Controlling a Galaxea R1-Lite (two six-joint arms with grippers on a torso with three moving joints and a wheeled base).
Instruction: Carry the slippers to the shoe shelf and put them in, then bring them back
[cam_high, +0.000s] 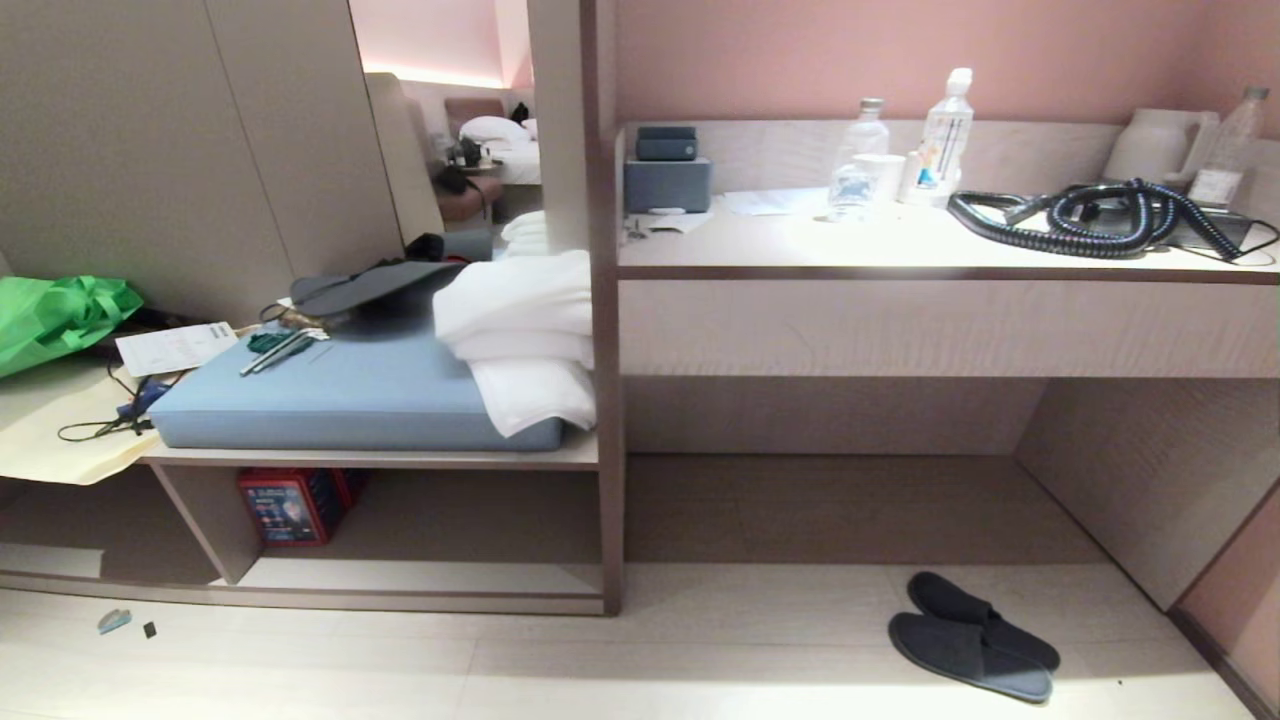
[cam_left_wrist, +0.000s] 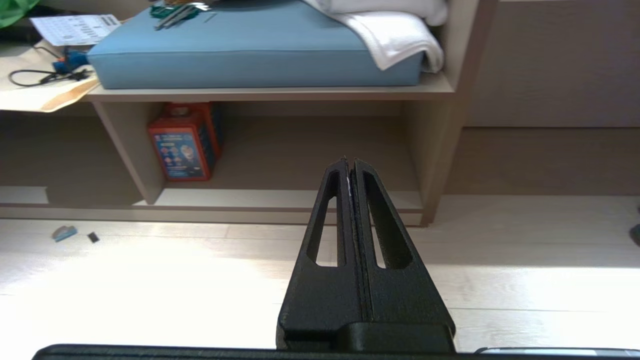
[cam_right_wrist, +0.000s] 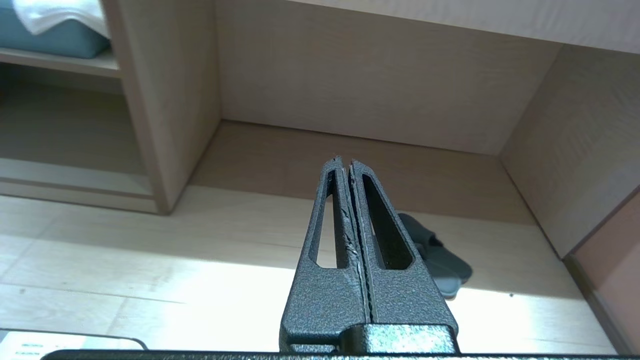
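The slippers (cam_high: 975, 635), a dark flat pair lying overlapped, rest on the pale floor at the lower right of the head view, in front of the recess under the desk. The shoe shelf (cam_high: 430, 577) is the low cubby with a pale raised base board under the blue cushion, to the left of the slippers. My right gripper (cam_right_wrist: 345, 160) is shut and empty above the floor, and the slippers (cam_right_wrist: 442, 260) lie just beyond its fingers, partly hidden by them. My left gripper (cam_left_wrist: 349, 160) is shut and empty, pointing at the shoe shelf (cam_left_wrist: 280, 200). Neither arm shows in the head view.
A red box (cam_high: 290, 505) stands at the left inside the cubby. A blue cushion (cam_high: 340, 395) with white towels (cam_high: 520, 330) lies on top. The desk (cam_high: 900, 265) carries bottles and a coiled black hose (cam_high: 1090, 220). An upright panel (cam_high: 607, 450) divides cubby from recess. Small scraps (cam_high: 113, 621) lie on the floor.
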